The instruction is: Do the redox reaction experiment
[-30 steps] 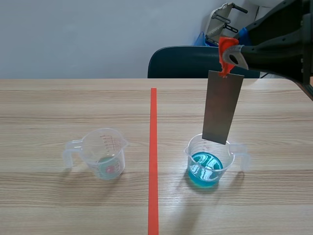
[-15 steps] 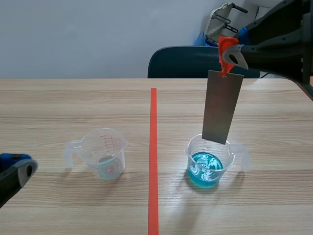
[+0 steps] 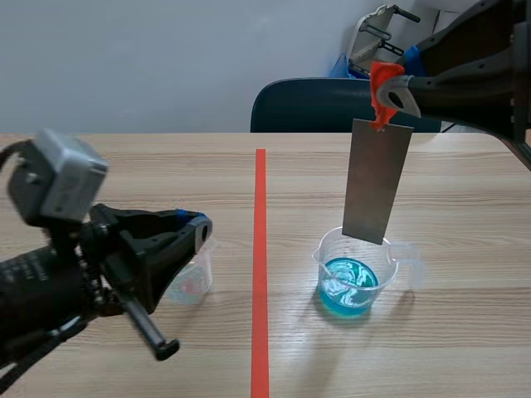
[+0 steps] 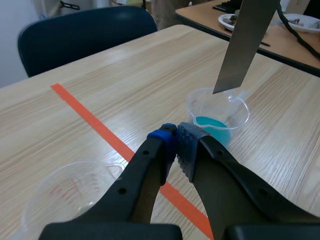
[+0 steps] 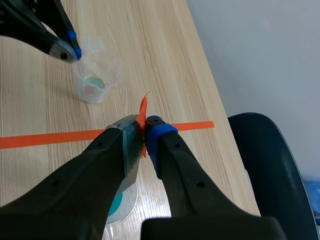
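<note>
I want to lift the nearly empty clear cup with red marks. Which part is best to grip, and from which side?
Grip the handle of the clear cup. It sticks out on the side away from the tape line, toward the left hand. That hand should therefore probably come from its own side, opened, and close across it.

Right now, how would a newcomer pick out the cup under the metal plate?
Start at the orange-red tape line down the wooden table; on the right arm's side stands a clear handled measuring cup, beneath the grey metal plate hanging from the right gripper. Unlike the other cup across the line, it holds bright blue liquid.
</note>
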Controlling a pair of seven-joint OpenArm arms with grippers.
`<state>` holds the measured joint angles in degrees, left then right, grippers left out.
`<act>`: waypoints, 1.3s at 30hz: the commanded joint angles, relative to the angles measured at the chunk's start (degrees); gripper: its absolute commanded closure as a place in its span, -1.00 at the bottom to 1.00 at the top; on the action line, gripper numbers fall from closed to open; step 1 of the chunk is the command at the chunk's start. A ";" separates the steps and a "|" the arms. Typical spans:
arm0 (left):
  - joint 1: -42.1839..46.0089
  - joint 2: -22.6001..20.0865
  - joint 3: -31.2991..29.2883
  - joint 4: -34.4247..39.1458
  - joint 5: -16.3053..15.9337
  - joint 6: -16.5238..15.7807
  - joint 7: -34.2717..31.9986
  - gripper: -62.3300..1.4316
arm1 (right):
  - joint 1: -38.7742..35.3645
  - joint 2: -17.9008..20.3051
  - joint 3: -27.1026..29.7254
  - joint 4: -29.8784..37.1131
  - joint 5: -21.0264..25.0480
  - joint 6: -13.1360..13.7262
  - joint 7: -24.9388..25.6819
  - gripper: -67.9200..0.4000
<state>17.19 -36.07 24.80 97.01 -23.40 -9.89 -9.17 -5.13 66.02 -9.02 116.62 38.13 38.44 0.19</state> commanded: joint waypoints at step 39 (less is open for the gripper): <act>-24.83 24.26 19.82 -27.21 7.45 4.44 0.20 0.88 | 0.83 0.00 0.39 0.52 0.66 -0.24 0.87 0.96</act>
<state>-7.18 -11.86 44.60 68.64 -15.84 -5.56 -7.94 -5.13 66.02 -9.02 116.62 38.15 38.44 0.19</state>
